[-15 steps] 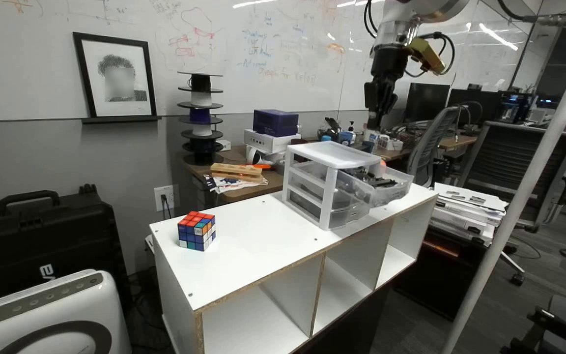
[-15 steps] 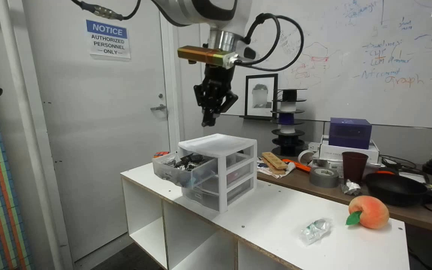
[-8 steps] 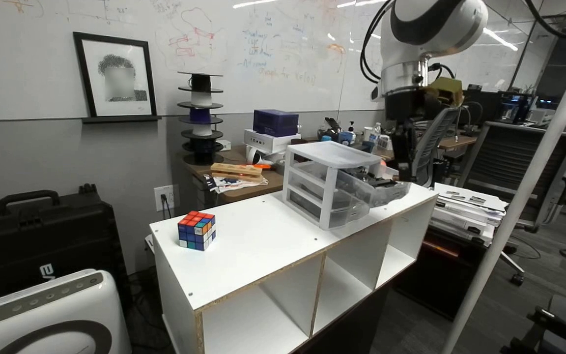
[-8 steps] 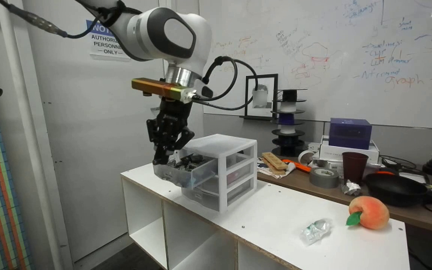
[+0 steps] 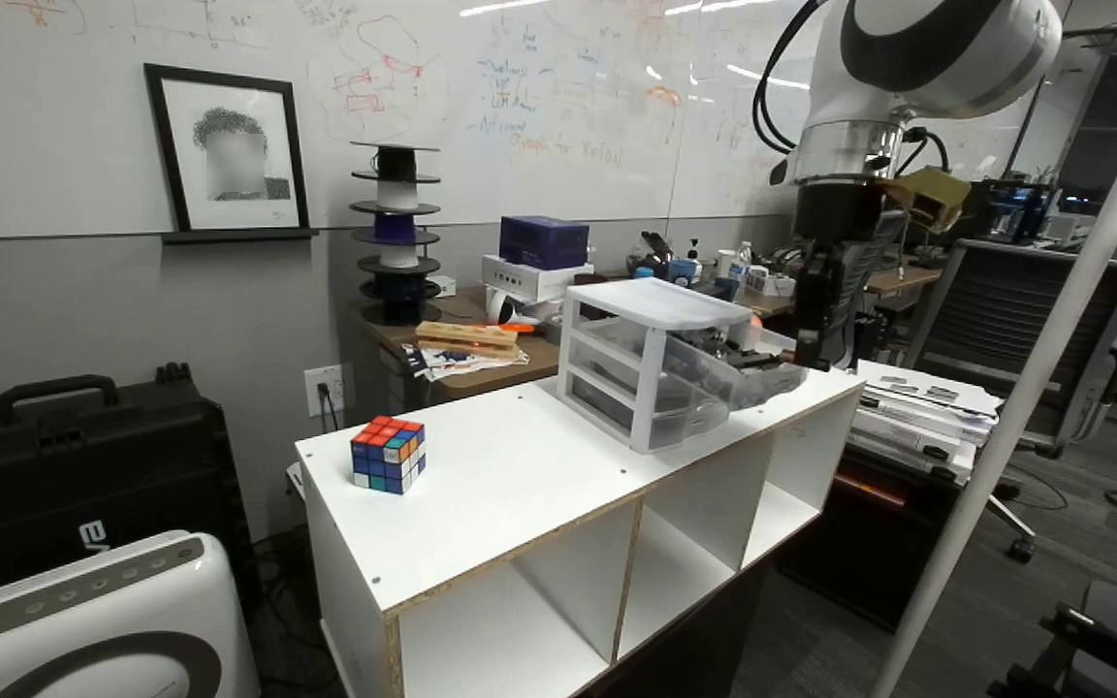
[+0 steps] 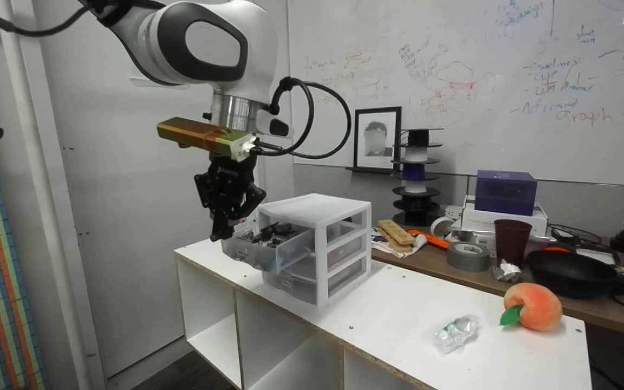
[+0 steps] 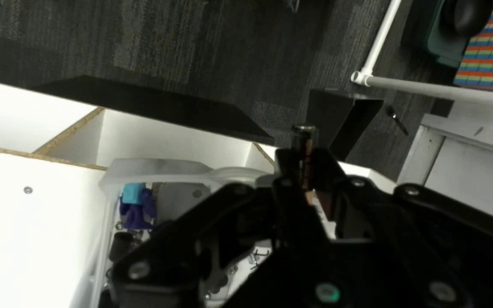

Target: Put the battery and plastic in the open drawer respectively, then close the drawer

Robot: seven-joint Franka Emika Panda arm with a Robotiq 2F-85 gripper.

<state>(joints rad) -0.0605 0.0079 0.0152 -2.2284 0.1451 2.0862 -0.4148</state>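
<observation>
My gripper [image 7: 306, 164] is shut on a slim dark battery [image 7: 304, 139] with a reddish-copper band, seen between the fingertips in the wrist view. In both exterior views the gripper [image 5: 808, 359] hangs at the outer front end of the open drawer, slightly above its rim; it also shows in an exterior view [image 6: 221, 230]. The open drawer [image 6: 247, 255] is the translucent top drawer of the small white unit [image 6: 321, 265], pulled well out and filled with small dark parts. The crumpled clear plastic [image 6: 457, 334] lies on the white shelf top in an exterior view.
A peach [image 6: 534, 307] with a green leaf lies near the plastic. A Rubik's cube [image 5: 389, 454] sits on the white shelf table [image 5: 491, 485]. A white pole [image 5: 1034, 368] stands past the shelf. A desk with tape, a cup and a pan lies behind.
My gripper has moved down from above the drawer unit and outward to the front of the open drawer, shifting slightly farther outward in the last half second. The drawer and plastic have not moved.
</observation>
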